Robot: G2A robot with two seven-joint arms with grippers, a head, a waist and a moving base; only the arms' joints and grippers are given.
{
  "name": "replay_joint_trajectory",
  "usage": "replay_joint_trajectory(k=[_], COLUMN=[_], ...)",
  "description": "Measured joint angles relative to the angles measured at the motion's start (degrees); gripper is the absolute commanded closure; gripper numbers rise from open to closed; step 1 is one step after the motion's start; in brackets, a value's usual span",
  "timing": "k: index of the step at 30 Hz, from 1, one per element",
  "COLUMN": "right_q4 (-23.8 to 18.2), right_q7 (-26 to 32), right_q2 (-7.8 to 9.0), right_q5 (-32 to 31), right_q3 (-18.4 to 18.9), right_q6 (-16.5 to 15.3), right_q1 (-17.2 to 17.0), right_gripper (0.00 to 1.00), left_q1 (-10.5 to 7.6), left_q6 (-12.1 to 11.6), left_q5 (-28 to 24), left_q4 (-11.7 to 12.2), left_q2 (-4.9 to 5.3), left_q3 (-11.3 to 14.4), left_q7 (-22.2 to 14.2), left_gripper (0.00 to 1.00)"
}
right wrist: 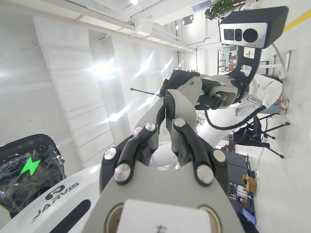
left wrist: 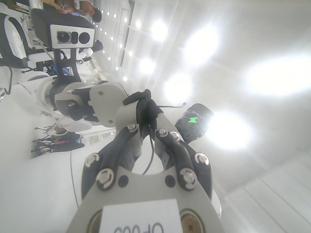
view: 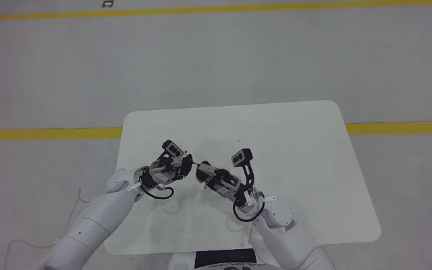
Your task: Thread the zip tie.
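The black zip tie [view: 193,164] hangs in the air between my two grippers, above the white table [view: 297,142]. My left gripper [view: 182,164] is shut on it. In the left wrist view its strap [left wrist: 151,150] loops down between the closed fingers [left wrist: 167,124], and a thin end [left wrist: 173,106] sticks out past the tips. My right gripper [view: 202,171] meets the left one tip to tip and is shut on the same tie. In the right wrist view the thin end [right wrist: 143,92] juts out beside the ribbed fingertip pad [right wrist: 169,107].
The two arms meet over the near middle of the table, each with a camera bracket [view: 241,157] standing up from its wrist. Grey floor with yellow lines [view: 61,133] surrounds the table.
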Motion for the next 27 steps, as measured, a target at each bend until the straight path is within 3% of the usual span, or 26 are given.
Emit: replay_joint_trajectory(k=[27], right_q4=[-0.55], right_q7=[0.98], right_q2=[-0.32], right_q5=[0.23], right_q3=[2.78], right_q6=[0.00], right_q1=[-1.65], right_gripper=[1.00], left_q1=[0.00], left_q6=[0.00], left_q5=[0.00], left_q4=[0.00], left_q2=[0.00], left_q3=[0.00], left_q7=[0.00], left_gripper=[1.00])
